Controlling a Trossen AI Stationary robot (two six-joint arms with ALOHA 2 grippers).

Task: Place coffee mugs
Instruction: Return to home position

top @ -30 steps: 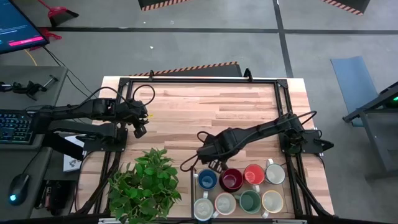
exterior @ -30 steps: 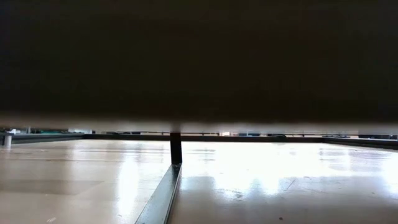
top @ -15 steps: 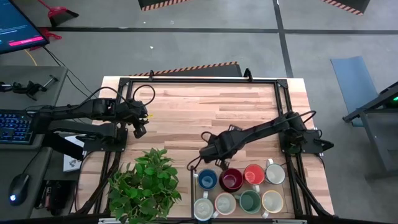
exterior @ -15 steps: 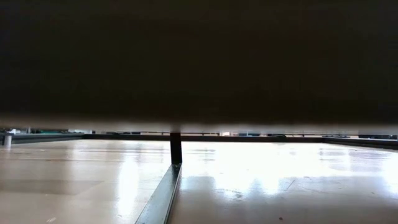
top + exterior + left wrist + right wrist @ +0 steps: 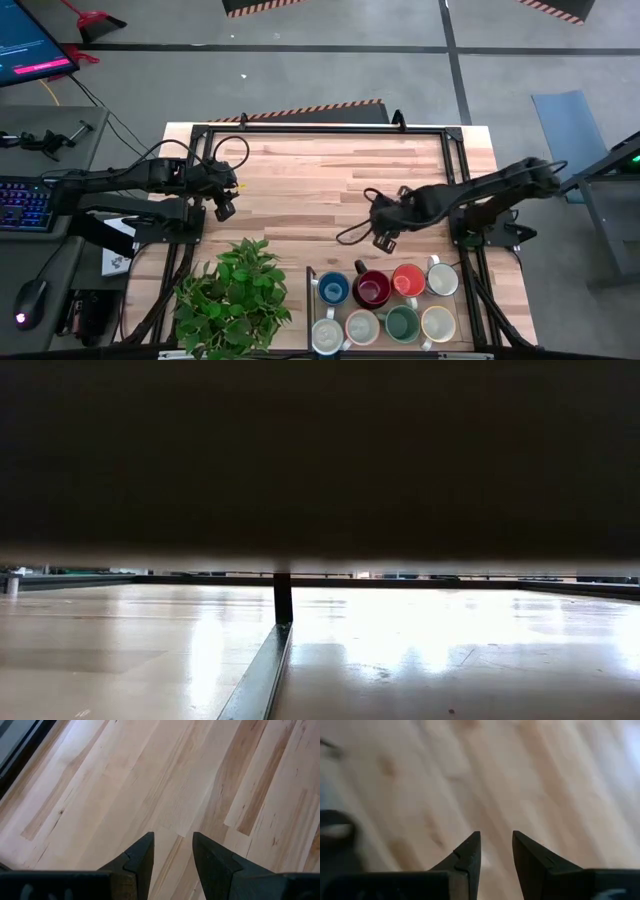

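Right end effector (image 5: 384,236) pulls clear of the eight mugs (image 5: 372,290), fingers narrowly apart, empty; left end effector (image 5: 225,208) waits likewise at the surface's (image 5: 300,180) left edge; placing looks finished.

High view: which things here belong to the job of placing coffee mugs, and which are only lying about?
Job: blue mug, dark red mug, orange mug, green mug and four pale mugs, all in the tray; right gripper, open, over bare table; left gripper, open, waiting at the table's left side.
Lying about: potted plant, keyboard, computer mouse, monitor.
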